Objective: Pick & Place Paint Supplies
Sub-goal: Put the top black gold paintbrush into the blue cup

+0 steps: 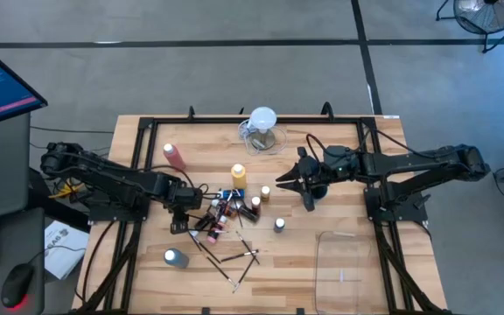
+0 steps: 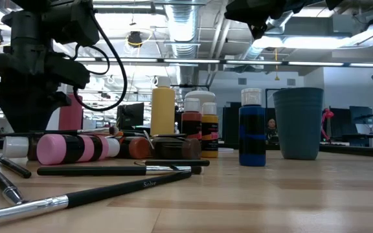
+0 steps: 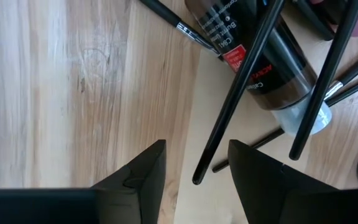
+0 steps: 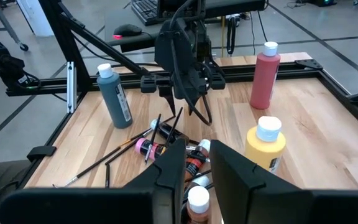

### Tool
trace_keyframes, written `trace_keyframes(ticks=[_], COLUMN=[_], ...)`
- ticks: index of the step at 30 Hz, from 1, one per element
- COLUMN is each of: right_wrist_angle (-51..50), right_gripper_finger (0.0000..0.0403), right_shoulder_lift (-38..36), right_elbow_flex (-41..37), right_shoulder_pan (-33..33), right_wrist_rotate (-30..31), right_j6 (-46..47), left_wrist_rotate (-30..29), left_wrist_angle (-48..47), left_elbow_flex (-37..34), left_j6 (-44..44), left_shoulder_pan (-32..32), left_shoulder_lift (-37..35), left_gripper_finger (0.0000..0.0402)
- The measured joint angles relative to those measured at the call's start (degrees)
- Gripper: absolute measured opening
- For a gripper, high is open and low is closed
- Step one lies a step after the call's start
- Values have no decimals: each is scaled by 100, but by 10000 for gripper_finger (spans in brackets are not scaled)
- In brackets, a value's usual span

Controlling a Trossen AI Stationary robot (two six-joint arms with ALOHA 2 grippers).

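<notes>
While left tool (image 3: 194, 165) gapes, paintbrush (image 3: 244, 78) lies flat, tip between fingers, right tool (image 4: 197, 168) apart.

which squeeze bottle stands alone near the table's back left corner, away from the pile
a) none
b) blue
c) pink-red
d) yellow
c: in the high view the pink-red squeeze bottle stands by itself toward the back left, while the yellow squeeze bottle stands at the pile of paint supplies.
</notes>
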Motion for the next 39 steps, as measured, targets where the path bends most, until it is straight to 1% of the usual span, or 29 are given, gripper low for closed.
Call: trace_keyframes(ticks=[4, 8, 11, 13, 18, 28, 39], right_wrist_angle=[0, 0, 0, 0, 0, 47, 112], right_gripper_finger=[68, 68, 68, 68, 68, 68, 68], right_shoulder_lift=[0, 0, 0, 0, 0, 0, 0], right_elbow_flex=[0, 0, 0, 0, 0, 0, 0], right_shoulder_pan=[0, 0, 0, 0, 0, 0, 0], right_wrist_rotate=[1, 1, 2, 2, 2, 2, 4], right_j6=[0, 0, 0, 0, 2, -2, -15], left_wrist_rotate=[-3, -7, -7, -7, 18, 515, 509], left_wrist_angle=[-7, -15, -26, -42, -134, -366, -1092], left_elbow_flex=[0, 0, 2, 0, 1, 38, 967], left_j6=[-17, -17, -17, -24, -50, -337, -247], left_shoulder_pan=[1, 1, -1, 0, 1, 1, 1], left_shoulder_lift=[0, 0, 0, 0, 0, -1, -1], left_gripper_finger=[123, 73, 27, 10, 6, 4, 2])
